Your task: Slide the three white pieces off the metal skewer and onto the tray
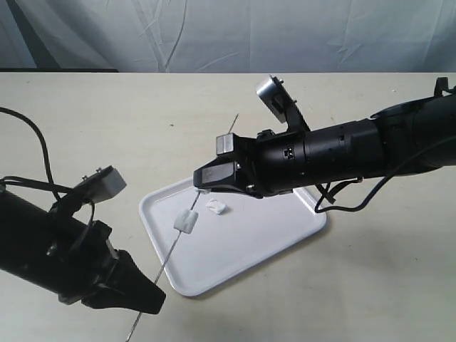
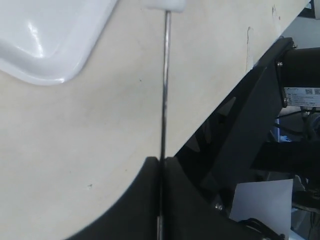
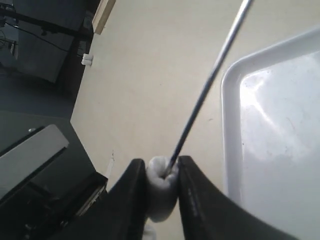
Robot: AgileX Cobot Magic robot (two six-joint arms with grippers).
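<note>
The metal skewer [image 1: 169,255] ran diagonally from lower left to upper centre, its low end clamped in the left tool [image 1: 153,303]. The right tool [image 1: 205,184] pinched one white piece [image 3: 161,186] on the rod, over the tray [image 1: 285,239]. That piece's way off appeared to lie toward the free tip, upper centre.

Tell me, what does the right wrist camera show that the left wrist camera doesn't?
Only the right wrist view: the right gripper closed on a pinched white piece threaded on the skewer. Only the left wrist view: the left gripper clamped shut on the skewer. Both: the thin metal skewer, a second white piece on the rod, a corner of the white tray and the beige table.
</note>
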